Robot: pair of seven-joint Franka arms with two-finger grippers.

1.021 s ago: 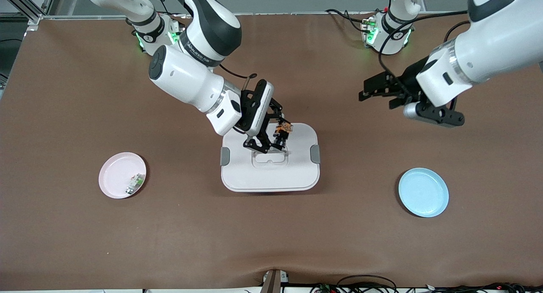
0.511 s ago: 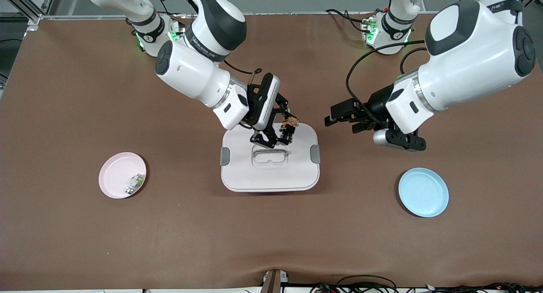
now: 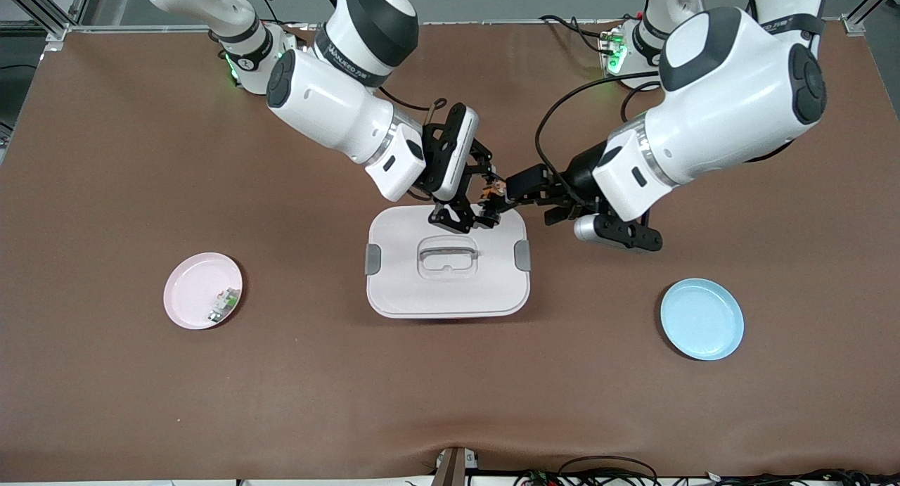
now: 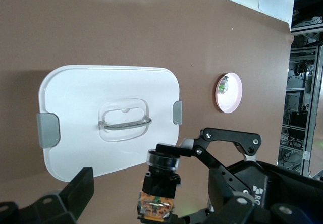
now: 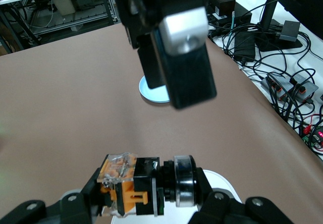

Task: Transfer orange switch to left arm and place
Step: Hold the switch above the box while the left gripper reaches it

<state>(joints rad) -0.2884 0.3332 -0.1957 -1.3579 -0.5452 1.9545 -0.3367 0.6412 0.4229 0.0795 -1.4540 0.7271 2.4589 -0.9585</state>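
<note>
Over the far edge of the box [image 3: 447,264], the orange switch [image 3: 490,199] is held clamped in the right gripper [image 3: 481,206] while the left gripper [image 3: 519,190], jaws spread, is seemingly just beside it. If released before the left jaws close, the switch could be dropped onto the lid.

Glossy white arms [image 3: 337,113], blk joints – blk cables

The table [image 3: 140,401] is plain brown. The box [image 3: 447,289] is white with grey latches and a grey handle. The orange switch [image 5: 139,186] is black with an orange end. 1 plate [image 3: 193,292] is pink, the other plate [image 3: 702,319] pale blue. Both arms are glossy white with black joints.
</note>
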